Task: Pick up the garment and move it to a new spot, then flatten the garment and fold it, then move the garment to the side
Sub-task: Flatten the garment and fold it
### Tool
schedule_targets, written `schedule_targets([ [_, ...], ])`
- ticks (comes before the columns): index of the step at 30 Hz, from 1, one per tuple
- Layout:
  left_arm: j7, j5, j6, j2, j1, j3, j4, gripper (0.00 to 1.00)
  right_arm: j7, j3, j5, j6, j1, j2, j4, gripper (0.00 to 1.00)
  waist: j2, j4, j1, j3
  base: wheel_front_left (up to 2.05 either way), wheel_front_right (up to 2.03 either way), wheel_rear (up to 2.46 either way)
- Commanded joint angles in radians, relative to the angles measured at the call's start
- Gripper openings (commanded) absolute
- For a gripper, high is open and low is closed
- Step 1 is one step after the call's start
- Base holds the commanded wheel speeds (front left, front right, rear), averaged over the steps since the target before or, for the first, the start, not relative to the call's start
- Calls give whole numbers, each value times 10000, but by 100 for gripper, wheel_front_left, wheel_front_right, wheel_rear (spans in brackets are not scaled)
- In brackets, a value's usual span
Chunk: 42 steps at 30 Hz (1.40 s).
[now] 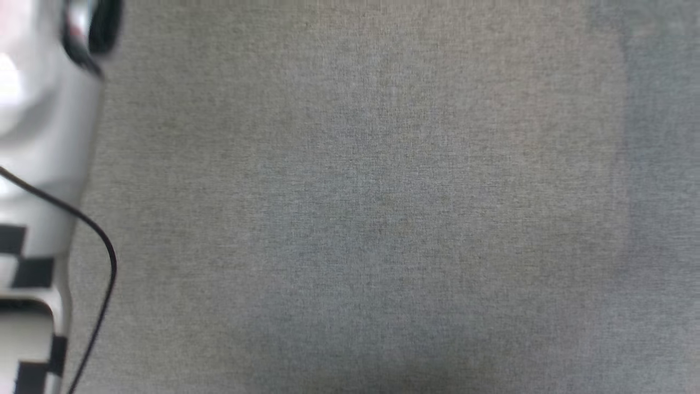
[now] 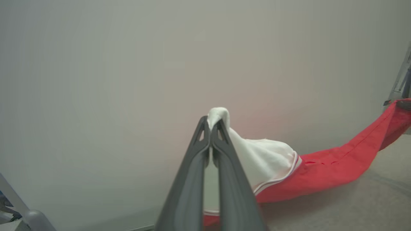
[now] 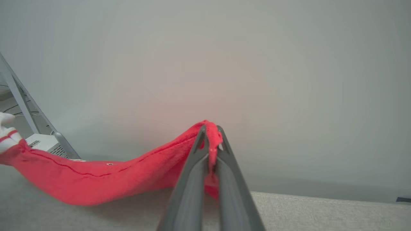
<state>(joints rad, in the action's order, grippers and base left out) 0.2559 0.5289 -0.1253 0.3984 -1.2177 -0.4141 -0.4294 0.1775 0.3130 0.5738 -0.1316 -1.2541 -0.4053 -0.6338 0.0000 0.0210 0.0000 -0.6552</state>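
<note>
The garment (image 2: 324,171) is a red shirt with a white sleeve (image 2: 266,160) edged in red-white trim. It hangs stretched between my two grippers, sagging in the middle just above the grey cloth surface. My left gripper (image 2: 212,123) is shut on the white sleeve's tip. Red fabric (image 3: 106,179) runs off to the left from my right gripper (image 3: 210,130), which is shut on a red edge of the garment. The pale left forearm (image 1: 38,164) with a black cable shows at the head view's left edge.
Grey woven cloth surface (image 1: 383,219) spreads across the head view. A plain pale wall (image 3: 257,64) stands behind the surface. A grey metal frame leg (image 3: 19,93) and a white box (image 3: 45,142) sit at the far left of the right wrist view.
</note>
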Motion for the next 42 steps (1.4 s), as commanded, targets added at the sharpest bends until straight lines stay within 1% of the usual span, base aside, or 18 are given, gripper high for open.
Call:
schedule_targets([
  [1, 58, 110, -42, -23, 534, -9, 106, 0, 70, 168, 151, 9, 446, -90, 153, 0, 0, 119, 0, 756, 0, 0, 0],
  [7, -5, 709, -50, 154, 2808, -467, 168, 0, 130, 1027, 757, 9, 2376, -449, 521, 0, 0, 200, 0, 1841, 0, 0, 0],
  [12, -69, 1069, -51, 552, 4552, -792, 115, 0, 132, 1708, 1372, 9, 3766, -804, 746, 0, 0, 300, 0, 2699, 0, 0, 0],
  [17, -80, 1418, -52, 955, 5957, -827, 72, 0, 40, 2494, 1771, 9, 4703, -1182, 959, 0, 0, 420, 0, 3369, 0, 0, 0],
  [22, -230, 1577, -1, 1388, 7183, -940, 349, 0, -151, 2885, 2239, 9, 5565, -1380, 830, 0, 0, 566, 0, 3989, 0, 0, 0],
  [23, -305, 1615, -3, 1452, 7382, -991, 426, 0, -176, 2883, 2370, 9, 5724, -1385, 782, 0, 0, 585, 0, 4085, 0, 0, 0],
  [24, -509, 1579, -5, 1705, 7999, -1244, 756, 0, -255, 2940, 2708, 9, 6289, -1423, 665, 0, 0, 653, 0, 4425, 0, 0, 0],
  [27, -628, 1685, 36, 1814, 8552, -1357, 1093, 0, -337, 2949, 3056, 9, 6834, -1430, 622, 0, 0, 686, 0, 4732, 0, 0, 0],
  [34, -885, 1763, 170, 2085, 9853, -1767, 2051, 0, -586, 2586, 3793, 9, 8127, -1419, 620, 0, 0, 642, 0, 5576, 0, 0, 0],
  [39, -965, 2169, 364, 2412, 10899, -1714, 2899, 0, -819, 2351, 4022, 9, 8996, -1474, 1046, 0, 0, 509, 0, 6064, 0, 0, 0],
  [42, -1176, 2277, 355, 2639, 11406, -1874, 3377, 0, -939, 2164, 4071, 9, 9511, -1638, 1344, 0, 0, 489, 0, 6297, 0, 0, 0],
])
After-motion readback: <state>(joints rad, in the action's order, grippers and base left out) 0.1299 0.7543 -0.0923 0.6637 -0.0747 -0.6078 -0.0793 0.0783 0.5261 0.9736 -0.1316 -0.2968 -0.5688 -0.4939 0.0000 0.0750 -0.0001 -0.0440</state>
